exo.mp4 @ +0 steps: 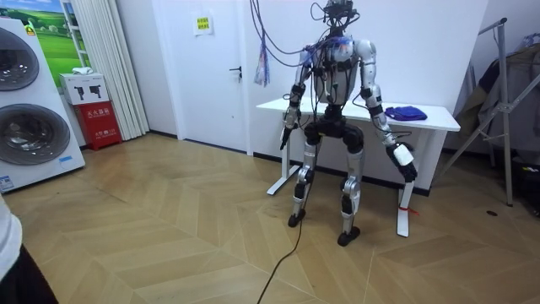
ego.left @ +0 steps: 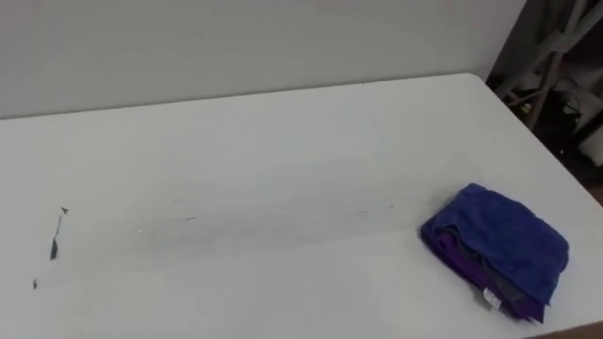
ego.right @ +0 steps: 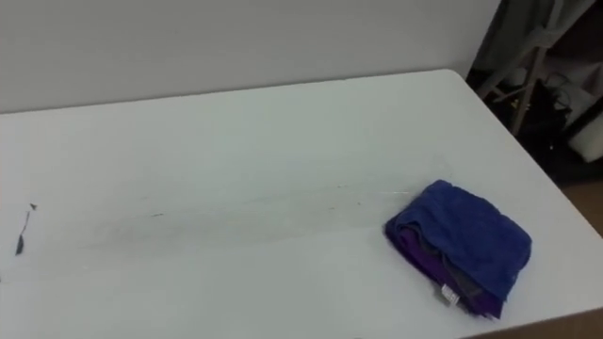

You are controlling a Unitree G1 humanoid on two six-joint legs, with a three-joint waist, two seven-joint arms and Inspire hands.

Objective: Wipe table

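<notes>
- The robot stands at the near side of a white counter (ego.left: 283, 132), facing it, with both arms hanging at its sides.
- A folded blue cloth (ego.left: 499, 235) lies on the counter at the right end, close to the near edge. No hand touches it.
- A purple layer shows under the blue one along the cloth's near left side, and a small white tag (ego.left: 490, 298) sticks out at its near corner.
- The left hand (exo.mp4: 286, 135) hangs below the counter's edge on the room view's left, well apart from the cloth. It is released.
- The right hand (exo.mp4: 405, 160) hangs lower, beside the thigh on the room view's right. It sits under the end of the counter where the cloth lies, and it is released too.
- A few small dark marks (ego.left: 55, 247) sit on the counter near its left end, one longer streak with specks above and below it.
- A faint greyish smear (ego.left: 188, 224) runs across the middle of the counter, between the dark marks and the cloth.
- The counter's far edge runs along a pale wall.
- A metal rack (exo.mp4: 504, 101) stands on the floor off the right end of the counter.
- Two stacked washing machines (exo.mp4: 25, 101) stand far off on the room view's left, with a red box (exo.mp4: 99, 122) beside them.
</notes>
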